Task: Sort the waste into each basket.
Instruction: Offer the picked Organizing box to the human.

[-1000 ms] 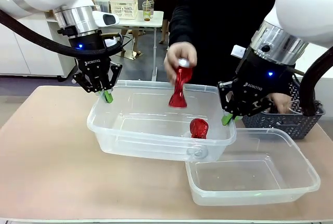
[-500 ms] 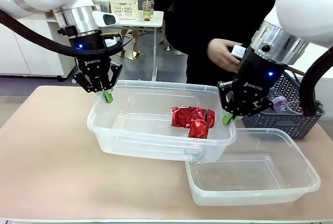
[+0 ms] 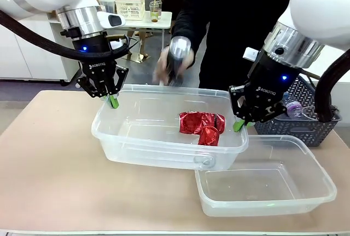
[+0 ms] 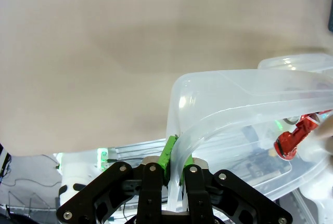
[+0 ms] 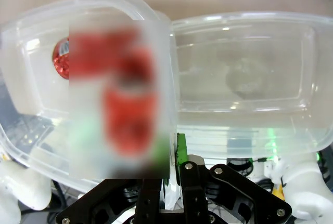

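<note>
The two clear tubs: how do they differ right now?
The far tub holds crushed red cans; the near tub holds nothing. The left tool and right tool clamp the far tub's rim; no tool grips the near tub. Both are clear, rectangular, round-cornered.

ROBOTIQ on left gripper, right gripper

My left end effector hangs fingers-down, pinched tight on the basket rim. My right end effector tilts inward, apparently pinching the same rim.
</note>
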Available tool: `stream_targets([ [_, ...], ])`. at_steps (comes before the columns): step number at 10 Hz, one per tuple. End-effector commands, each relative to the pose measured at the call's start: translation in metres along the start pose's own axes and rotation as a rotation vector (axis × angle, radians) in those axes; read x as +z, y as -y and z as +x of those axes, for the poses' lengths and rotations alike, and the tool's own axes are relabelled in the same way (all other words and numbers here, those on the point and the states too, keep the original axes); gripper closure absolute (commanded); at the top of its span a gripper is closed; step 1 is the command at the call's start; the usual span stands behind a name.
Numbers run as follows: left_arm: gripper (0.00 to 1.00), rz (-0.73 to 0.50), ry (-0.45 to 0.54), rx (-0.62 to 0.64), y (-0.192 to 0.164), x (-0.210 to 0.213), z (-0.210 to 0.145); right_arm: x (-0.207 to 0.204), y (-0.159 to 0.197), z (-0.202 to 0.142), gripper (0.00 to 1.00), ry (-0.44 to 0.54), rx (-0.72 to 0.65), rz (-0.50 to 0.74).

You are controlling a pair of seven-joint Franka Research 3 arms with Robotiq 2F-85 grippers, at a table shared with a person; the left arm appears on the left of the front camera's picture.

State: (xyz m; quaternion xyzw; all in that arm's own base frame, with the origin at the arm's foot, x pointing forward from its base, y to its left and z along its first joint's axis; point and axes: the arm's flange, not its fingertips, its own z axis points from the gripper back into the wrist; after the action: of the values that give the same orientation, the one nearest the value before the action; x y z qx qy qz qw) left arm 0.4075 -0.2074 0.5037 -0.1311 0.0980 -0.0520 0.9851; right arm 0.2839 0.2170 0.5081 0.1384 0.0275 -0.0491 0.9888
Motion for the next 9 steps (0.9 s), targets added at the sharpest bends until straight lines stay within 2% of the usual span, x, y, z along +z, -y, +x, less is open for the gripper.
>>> stream_targets([
  [1, 0.94, -0.006, 0.015, 0.017, 0.0031, 0.0049, -0.0026, 0.0044, -0.0006, 0.0002, 0.92, -0.004, 0.007, -0.002],
  [9, 0.94, -0.006, 0.015, 0.017, 0.0031, 0.0049, -0.0026, 0.0044, -0.0006, 0.0002, 0.92, -0.004, 0.007, -0.002],
])
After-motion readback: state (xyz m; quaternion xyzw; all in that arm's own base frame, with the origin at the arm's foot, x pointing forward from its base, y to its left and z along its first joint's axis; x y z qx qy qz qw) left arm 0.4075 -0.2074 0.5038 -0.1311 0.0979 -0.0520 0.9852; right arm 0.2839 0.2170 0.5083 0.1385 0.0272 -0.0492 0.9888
